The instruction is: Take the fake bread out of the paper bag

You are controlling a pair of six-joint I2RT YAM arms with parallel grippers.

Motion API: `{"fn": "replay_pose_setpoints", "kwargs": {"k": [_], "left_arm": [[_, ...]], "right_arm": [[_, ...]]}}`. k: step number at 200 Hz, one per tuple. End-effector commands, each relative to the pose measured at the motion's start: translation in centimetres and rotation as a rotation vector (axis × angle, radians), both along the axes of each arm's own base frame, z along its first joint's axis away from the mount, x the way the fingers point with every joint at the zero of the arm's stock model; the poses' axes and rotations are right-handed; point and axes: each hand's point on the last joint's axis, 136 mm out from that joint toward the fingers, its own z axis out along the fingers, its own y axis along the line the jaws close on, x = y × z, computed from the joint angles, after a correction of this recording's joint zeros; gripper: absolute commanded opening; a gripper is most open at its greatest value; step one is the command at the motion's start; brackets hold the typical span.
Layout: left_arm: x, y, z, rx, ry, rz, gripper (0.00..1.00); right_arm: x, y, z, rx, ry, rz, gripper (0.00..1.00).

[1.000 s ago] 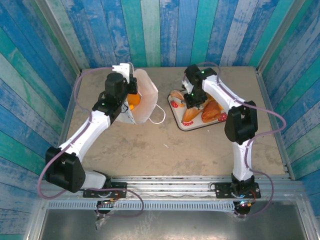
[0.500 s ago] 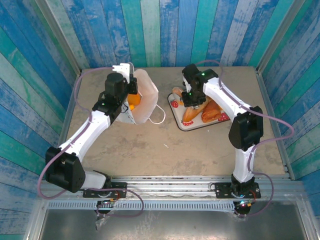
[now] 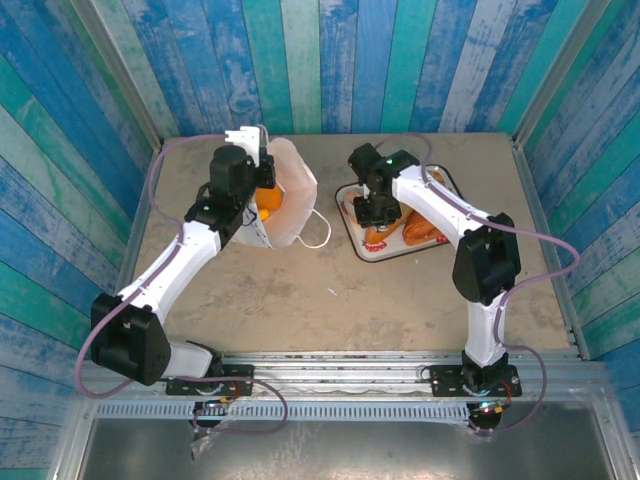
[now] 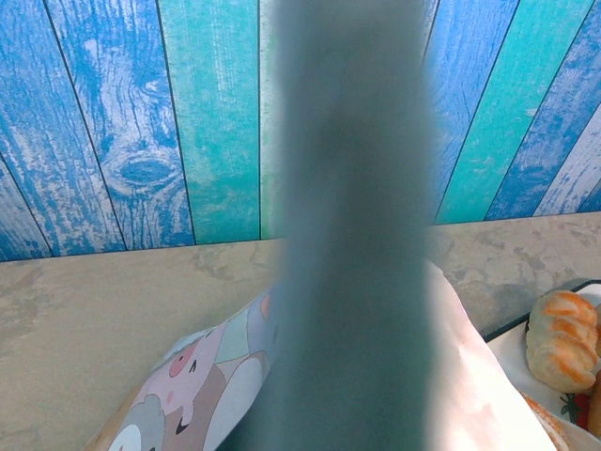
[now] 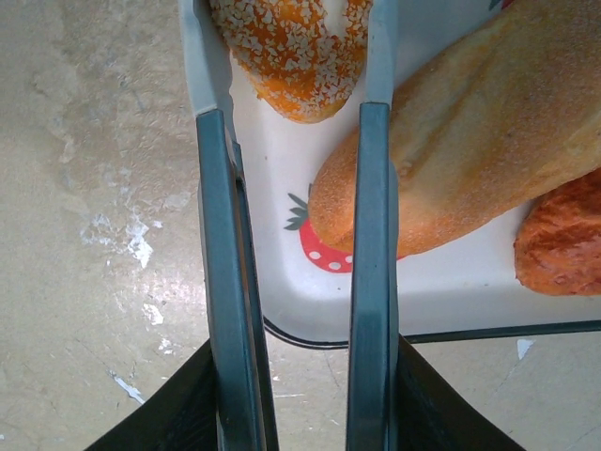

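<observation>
The near part of the beige tabletop (image 3: 330, 290) lies just past the two arm bases. Farther in on the right, a white tray (image 3: 372, 252) with strawberry prints sits at an angle. The right gripper (image 3: 373, 207) hangs over its left corner. In the right wrist view its fingers (image 5: 218, 235) stand a little apart and are closed on a sesame-crusted roll. Between and beyond them lie the tray's dark-edged rim and one red strawberry print (image 5: 324, 249). A long loaf (image 5: 488, 141) lies just beside the right finger, with a darker brown piece (image 5: 563, 244) at the picture's edge. These two pieces of fake bread rest on the tray.

On the left at about the same depth is the paper bag (image 3: 295, 195), tipped with its mouth toward the left arm. One thin cord handle (image 3: 318, 232) loops onto the tabletop. An orange pastry (image 3: 268, 200) shows inside the mouth, so this piece is in the bag.

The left gripper (image 3: 252, 148) is at the bag's far upper edge with its fingers pressed together. They seem to pinch the paper rim, though the left wrist view shows them as a grey blur. Below the blur the bag's cartoon animal print (image 4: 202, 376) shows.

Behind everything rises the blue and green plank wall (image 3: 320, 60).
</observation>
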Motion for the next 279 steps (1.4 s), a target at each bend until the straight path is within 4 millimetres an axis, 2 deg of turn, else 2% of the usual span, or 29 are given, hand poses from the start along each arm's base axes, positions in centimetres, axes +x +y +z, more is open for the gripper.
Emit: {"fn": "replay_pose_setpoints", "kwargs": {"k": [1,91,155,229,279], "left_arm": [[-1.0,0.2,4.2,-0.053,-0.107,-0.008,0.03],[-1.0,0.2,4.1,-0.057,-0.104,-0.009,0.04],[-1.0,0.3,4.2,-0.058,-0.105,-0.010,0.04],[-1.0,0.1,4.3,-0.054,-0.104,-0.018,0.04],[-1.3,0.0,4.1,-0.035,-0.104,-0.033,0.04]], "right_arm": [[-0.3,-0.4,0.7,-0.023,-0.017,-0.016,0.39],[-0.5,-0.6,-0.8,-0.072,0.024,0.013,0.43],[-0.1,-0.1,-0.4,-0.054,0.014,0.035,0.51],[1.5,-0.8,3.1,-0.099,-0.083,0.035,0.53],[1.4,-1.5,6.3,-0.089,-0.150,0.029,0.50]]}}
